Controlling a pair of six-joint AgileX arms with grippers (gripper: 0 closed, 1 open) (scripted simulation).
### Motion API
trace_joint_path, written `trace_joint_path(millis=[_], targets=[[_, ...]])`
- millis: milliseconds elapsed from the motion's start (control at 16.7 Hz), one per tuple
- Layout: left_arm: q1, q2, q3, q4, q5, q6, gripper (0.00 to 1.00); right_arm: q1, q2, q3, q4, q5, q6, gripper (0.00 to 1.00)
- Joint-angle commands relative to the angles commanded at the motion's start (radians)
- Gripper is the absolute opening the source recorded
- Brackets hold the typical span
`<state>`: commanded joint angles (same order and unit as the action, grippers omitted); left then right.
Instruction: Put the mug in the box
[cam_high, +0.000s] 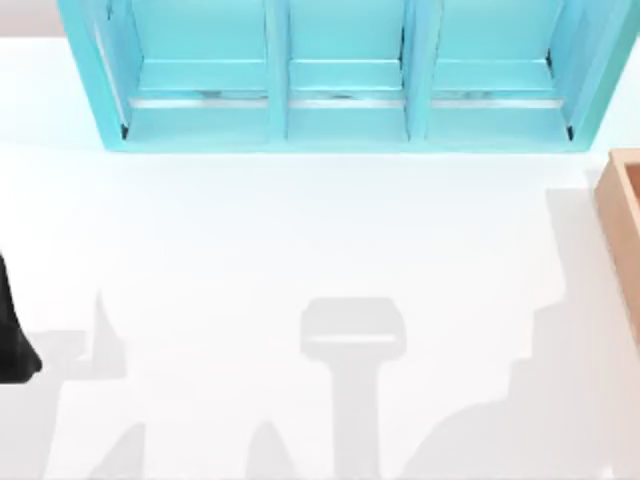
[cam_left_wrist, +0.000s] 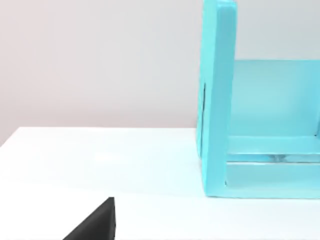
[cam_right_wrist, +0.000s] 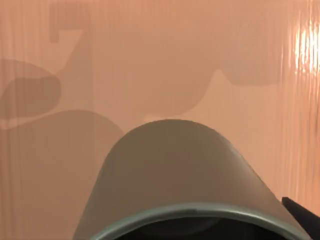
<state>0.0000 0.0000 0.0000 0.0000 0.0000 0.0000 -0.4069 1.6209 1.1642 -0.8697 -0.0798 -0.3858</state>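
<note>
The mug (cam_right_wrist: 180, 170) is dark olive-grey and sits very close in the right wrist view, its round rim nearest the camera. Behind it lies the peach-orange inner surface of the box (cam_right_wrist: 165, 65), marked by shadows of the arm and mug. My right gripper (cam_right_wrist: 192, 235) holds the mug over that surface, with one dark fingertip (cam_right_wrist: 302, 217) showing beside the rim. In the top view the box's edge (cam_high: 622, 215) shows at the far right. My left arm (cam_high: 12, 340) is parked at the table's left edge, and a dark piece of its gripper (cam_left_wrist: 95, 225) is in the left wrist view.
A big cyan three-compartment shelf unit (cam_high: 345, 75) stands along the back of the white table (cam_high: 300, 240); its side wall (cam_left_wrist: 217, 100) is in the left wrist view. Arm shadows fall across the table's front half.
</note>
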Motion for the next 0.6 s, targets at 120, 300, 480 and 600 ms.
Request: trace_joint_path(millis=[120,300,480,600], targets=[[0.000,0.000,0.000,0.000,0.000,0.000,1.00,0.000,0.000,0.000,0.000,0.000,0.000,0.00],[0.000,0.000,0.000,0.000,0.000,0.000,1.00,0.000,0.000,0.000,0.000,0.000,0.000,0.23],[0.000,0.000,0.000,0.000,0.000,0.000,1.00,0.000,0.000,0.000,0.000,0.000,0.000,0.45],[0.000,0.000,0.000,0.000,0.000,0.000,1.00,0.000,0.000,0.000,0.000,0.000,0.000,0.60]])
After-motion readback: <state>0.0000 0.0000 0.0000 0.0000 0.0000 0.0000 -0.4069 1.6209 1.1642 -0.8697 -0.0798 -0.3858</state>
